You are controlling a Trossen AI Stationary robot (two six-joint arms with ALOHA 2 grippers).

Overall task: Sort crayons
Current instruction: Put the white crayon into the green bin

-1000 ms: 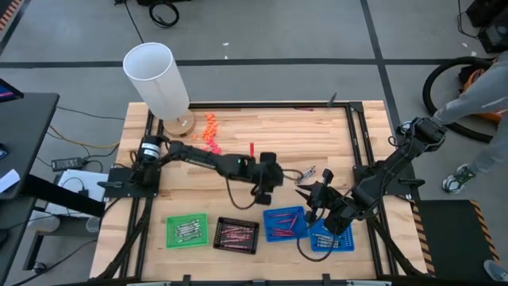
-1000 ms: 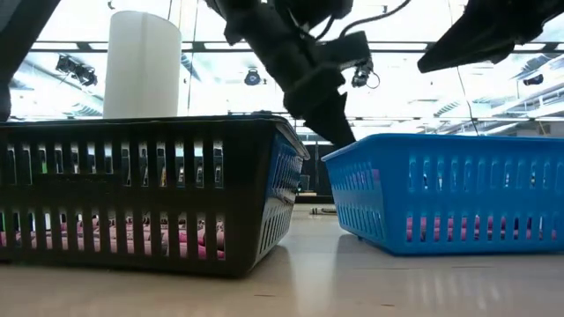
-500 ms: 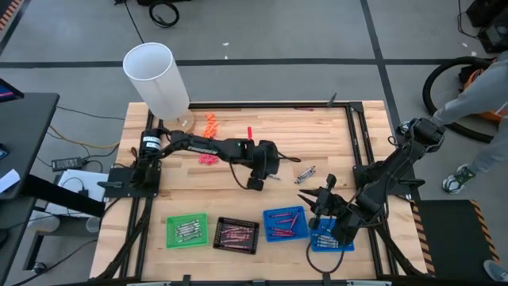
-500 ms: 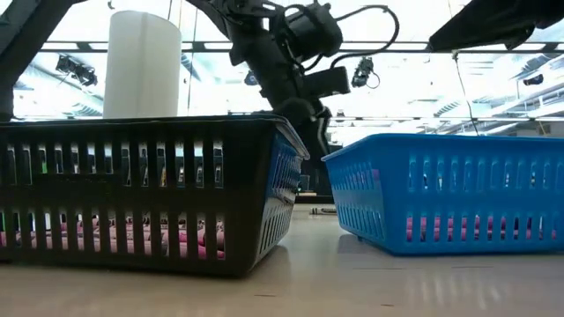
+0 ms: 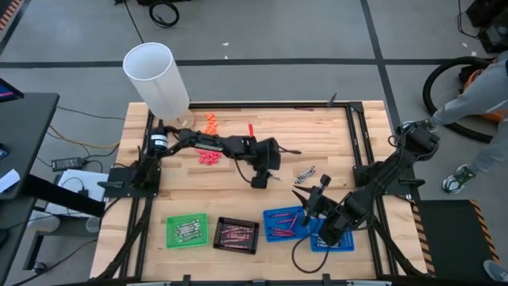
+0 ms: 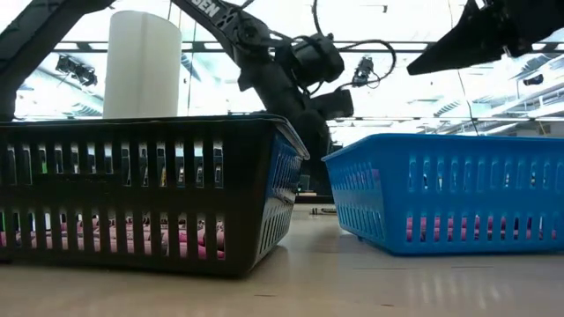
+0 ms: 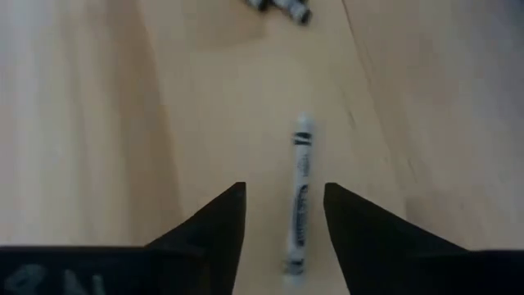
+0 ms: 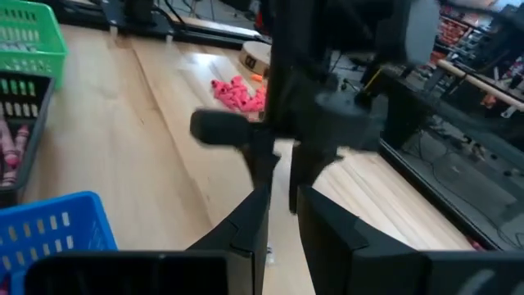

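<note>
high view: left gripper [image 5: 264, 176] over middle of wooden counter [image 5: 333, 135]; right gripper [image 5: 305, 200] above blue slotted plastic tray [image 5: 286, 223] holding red crayons.
left wrist view: fingers [image 7: 221, 221] spread, empty, silver-grey paper-wrapped crayon [image 7: 300, 192] lying on counter between them.
right wrist view: fingers [image 8: 332, 233] nearly together, pinching nothing visible.

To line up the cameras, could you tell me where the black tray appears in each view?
High view: black tray in the front row, beside the green tray.
Low view: fills the left.
Left wrist view: not in it.
Right wrist view: left edge.
Shared landmark: blue tray beside it.
</note>
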